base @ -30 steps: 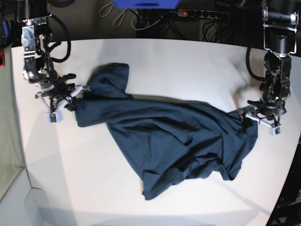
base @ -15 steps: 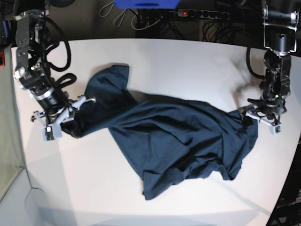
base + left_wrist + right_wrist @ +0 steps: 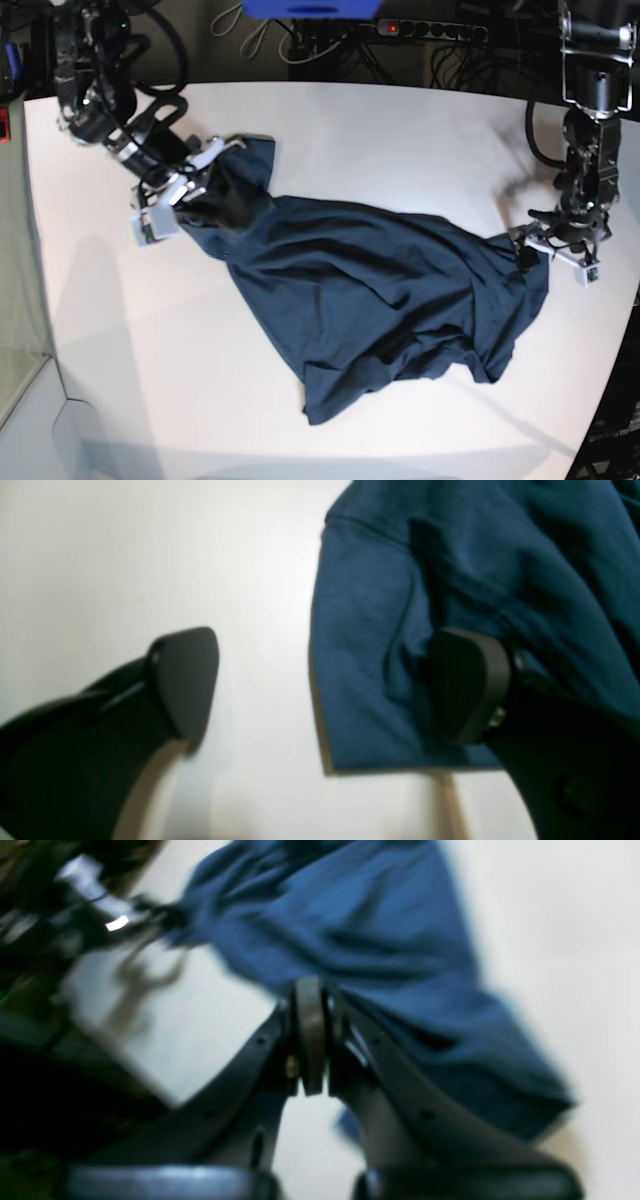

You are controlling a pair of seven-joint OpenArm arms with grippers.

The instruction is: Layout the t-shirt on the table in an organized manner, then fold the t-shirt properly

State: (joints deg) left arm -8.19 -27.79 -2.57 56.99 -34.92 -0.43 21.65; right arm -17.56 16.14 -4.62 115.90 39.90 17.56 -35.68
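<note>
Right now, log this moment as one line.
right gripper: shut on t-shirt | left gripper: open at shirt edge | shirt: crumpled on table

Bright, even overhead light; soft shadows; motion-blurred right wrist view, bowed base edges.

The right wrist view is smeared all over, so the dark blue cloth t-shirt (image 3: 380, 965) looks fuzzy there. In the left wrist view its right and top parts run past the picture's edge. No neck label can be made out.
</note>
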